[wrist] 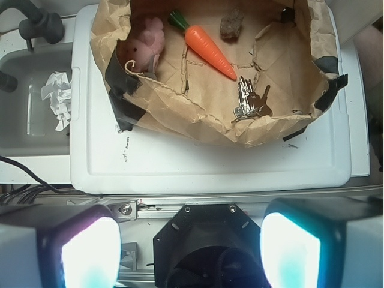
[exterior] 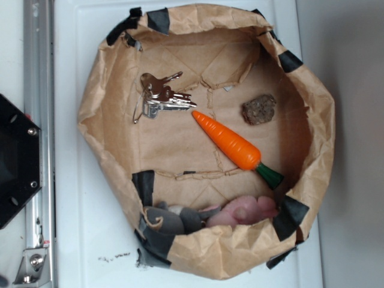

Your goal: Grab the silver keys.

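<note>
The jaws stand wide apart, empty, well short of the paper-bag tray [wrist: 180, 114]. Inside the tray the silver keys [exterior: 161, 96] lie flat just beside the tip of the orange toy carrot [exterior: 231, 143], not touching it.

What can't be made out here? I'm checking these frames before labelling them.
- Keys: how many are on the ring, too small in both views.
- Pink toy and grey toy: lower parts hidden by the paper bag wall, exterior view.
- Claw: only blurred glowing fingers at the wrist view's bottom edge.
</note>
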`<action>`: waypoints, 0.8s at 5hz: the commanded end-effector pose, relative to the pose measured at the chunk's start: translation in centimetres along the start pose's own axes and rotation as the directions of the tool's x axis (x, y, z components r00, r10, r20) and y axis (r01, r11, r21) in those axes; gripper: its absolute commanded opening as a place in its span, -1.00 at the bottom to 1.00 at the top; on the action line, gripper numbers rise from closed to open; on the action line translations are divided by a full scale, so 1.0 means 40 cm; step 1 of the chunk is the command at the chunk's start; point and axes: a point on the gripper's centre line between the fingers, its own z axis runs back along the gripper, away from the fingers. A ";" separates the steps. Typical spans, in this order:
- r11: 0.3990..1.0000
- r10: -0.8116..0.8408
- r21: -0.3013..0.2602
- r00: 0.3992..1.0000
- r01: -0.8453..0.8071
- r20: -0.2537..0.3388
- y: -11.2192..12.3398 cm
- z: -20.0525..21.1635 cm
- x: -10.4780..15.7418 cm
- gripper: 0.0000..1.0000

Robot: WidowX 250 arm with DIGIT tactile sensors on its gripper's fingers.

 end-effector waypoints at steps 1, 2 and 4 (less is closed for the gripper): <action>1.000 0.000 0.000 1.000 0.000 0.000 0.000 0.000 0.000 1.00; 0.984 0.168 0.051 0.986 -0.168 0.014 -0.003 -0.031 0.123 1.00; 0.797 0.589 0.093 0.802 -0.597 0.097 0.079 -0.132 0.271 1.00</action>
